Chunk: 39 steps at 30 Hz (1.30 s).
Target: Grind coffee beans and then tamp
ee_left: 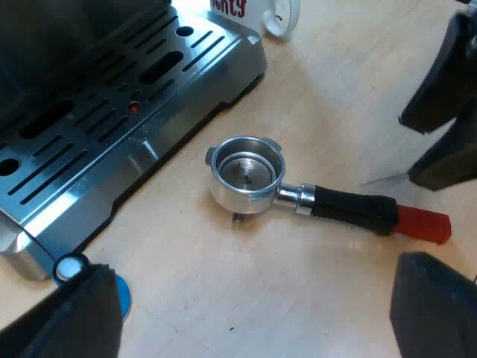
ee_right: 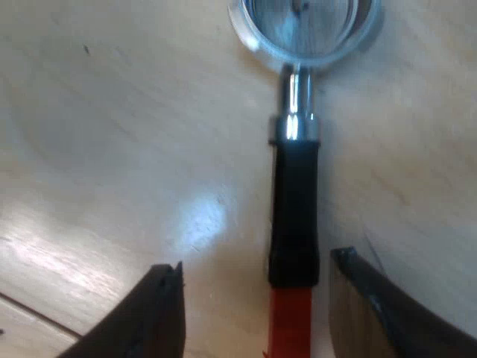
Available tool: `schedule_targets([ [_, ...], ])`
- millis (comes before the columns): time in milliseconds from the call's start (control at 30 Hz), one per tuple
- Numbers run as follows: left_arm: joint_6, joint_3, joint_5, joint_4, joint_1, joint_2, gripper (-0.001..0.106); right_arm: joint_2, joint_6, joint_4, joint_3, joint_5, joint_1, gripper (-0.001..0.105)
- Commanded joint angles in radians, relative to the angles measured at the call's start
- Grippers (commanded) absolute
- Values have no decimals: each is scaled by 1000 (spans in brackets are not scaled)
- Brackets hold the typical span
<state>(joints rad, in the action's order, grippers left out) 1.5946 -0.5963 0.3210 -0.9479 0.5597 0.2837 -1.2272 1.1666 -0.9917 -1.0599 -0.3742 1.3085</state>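
**Portafilter loose on the tabletop, pickup not yet made**

The portafilter lies on the wooden tabletop, just beside the espresso machine's drip tray. Its basket looks bare metal, so I judge that grinding has not begun. The step in hand is fetching it.

The right end effector is released. Its fingers stand apart on either side of the dark handle, near where it turns red, and do not touch it.

The left end effector is also spread wide and holds nothing, hovering near the basket. A blue object, probably the tamper, sits by the machine's corner, and a mug stands beyond the tray.

The next move calls for the right fingers to settle lower and close squarely on the handle. The portafilter should then be lifted level and carried to the grinder outlet.
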Motion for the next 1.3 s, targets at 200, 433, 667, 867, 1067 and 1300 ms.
schedule_targets([
  [200,-6,-2,-14,3,4,-6,79,127,111,11,-22,-99,-3,47],
  [433,-6,-2,-14,3,4,-6,79,204,258,140,-22,-101,-3,66],
  [667,-6,-2,-14,3,4,-6,79,212,364,215,-22,-86,-3,68],
  [867,-6,-2,-88,7,4,-6,79,212,372,232,-22,-86,-3,68],
  [1067,-6,2,-143,66,4,-1,79,212,372,232,-22,-86,-3,68],
  [1300,53,39,-168,146,-23,66,79,212,372,232,-22,-86,-3,68],
])
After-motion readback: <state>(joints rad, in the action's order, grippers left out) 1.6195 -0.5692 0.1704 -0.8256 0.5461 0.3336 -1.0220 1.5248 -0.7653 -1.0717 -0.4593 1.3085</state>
